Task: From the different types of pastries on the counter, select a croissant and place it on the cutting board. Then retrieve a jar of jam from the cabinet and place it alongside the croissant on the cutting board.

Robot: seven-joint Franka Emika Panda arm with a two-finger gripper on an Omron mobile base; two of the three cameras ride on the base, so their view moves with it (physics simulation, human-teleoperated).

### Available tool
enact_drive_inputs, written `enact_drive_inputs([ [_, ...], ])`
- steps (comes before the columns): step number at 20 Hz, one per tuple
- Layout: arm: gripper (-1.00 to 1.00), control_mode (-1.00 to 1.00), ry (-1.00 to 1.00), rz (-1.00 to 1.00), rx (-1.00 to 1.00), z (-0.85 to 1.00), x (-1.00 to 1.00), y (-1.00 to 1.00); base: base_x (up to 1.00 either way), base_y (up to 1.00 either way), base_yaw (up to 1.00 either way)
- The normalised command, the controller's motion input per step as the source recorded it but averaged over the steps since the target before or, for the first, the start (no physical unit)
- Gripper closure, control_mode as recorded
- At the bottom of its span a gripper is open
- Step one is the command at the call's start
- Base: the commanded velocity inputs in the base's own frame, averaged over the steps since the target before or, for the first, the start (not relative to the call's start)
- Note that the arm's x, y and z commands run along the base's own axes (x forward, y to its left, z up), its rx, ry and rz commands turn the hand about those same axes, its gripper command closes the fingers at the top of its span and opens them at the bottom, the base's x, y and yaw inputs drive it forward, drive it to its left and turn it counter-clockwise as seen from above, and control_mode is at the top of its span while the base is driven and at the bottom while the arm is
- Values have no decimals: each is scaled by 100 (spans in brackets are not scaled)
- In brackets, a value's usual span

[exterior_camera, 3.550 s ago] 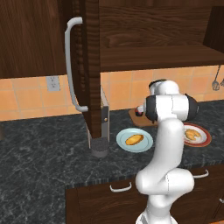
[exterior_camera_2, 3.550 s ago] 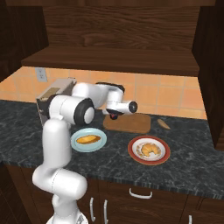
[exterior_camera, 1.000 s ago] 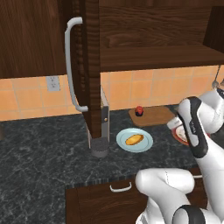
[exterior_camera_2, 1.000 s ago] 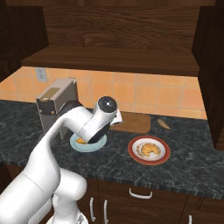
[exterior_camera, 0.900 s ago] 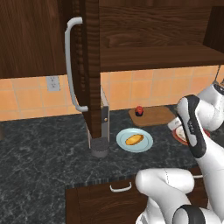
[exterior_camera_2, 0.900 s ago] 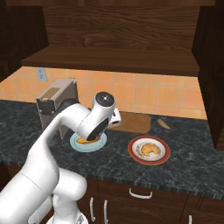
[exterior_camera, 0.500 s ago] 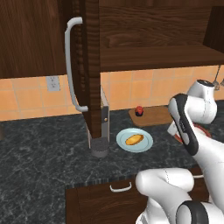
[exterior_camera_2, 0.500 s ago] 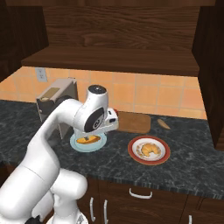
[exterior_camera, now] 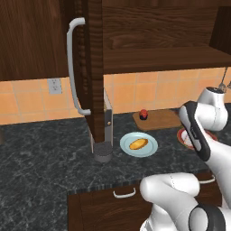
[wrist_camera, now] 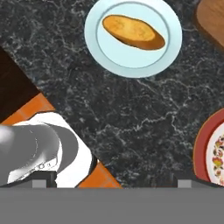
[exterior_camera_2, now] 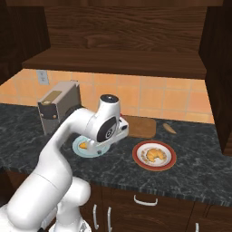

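Note:
The jar of jam (exterior_camera: 143, 114) stands on the left end of the cutting board (exterior_camera: 160, 120), apart from the gripper. The croissant (exterior_camera_2: 155, 155) lies on the round red-rimmed plate (exterior_camera_2: 138, 159) on the counter (exterior_camera: 45, 158). The oval pastry (wrist_camera: 133, 32) rests on the light blue plate (wrist_camera: 105, 52). My gripper (wrist_camera: 114, 180) hangs open above bare counter between the two plates, with nothing between its fingers. The board's corner (wrist_camera: 212, 17) and the red plate's rim (wrist_camera: 202, 148) show in the hand view. The cabinet (exterior_camera: 36, 40) door stands open. In the right base view my arm hides the jar.
The open cabinet door with its grey handle (exterior_camera: 74, 67) juts out over the counter at the left. A boxy grey coffee machine stands left of the blue plate. A small tan object (exterior_camera_2: 170, 128) lies right of the board. Brown drawers (exterior_camera_2: 145, 199) run below the counter.
My arm has drawn back from the cutting board, leaving the jar standing there, and has swung round over the counter between the plates. The pastries and plates have not moved.

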Motion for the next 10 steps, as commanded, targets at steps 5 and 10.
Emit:
enact_drive_inputs([
  [5,-100,-100,0,21,-19,-22,-6,-58,0,0,0],
  [10,-100,-100,-1,26,-6,-18,7,-57,0,0,0],
])
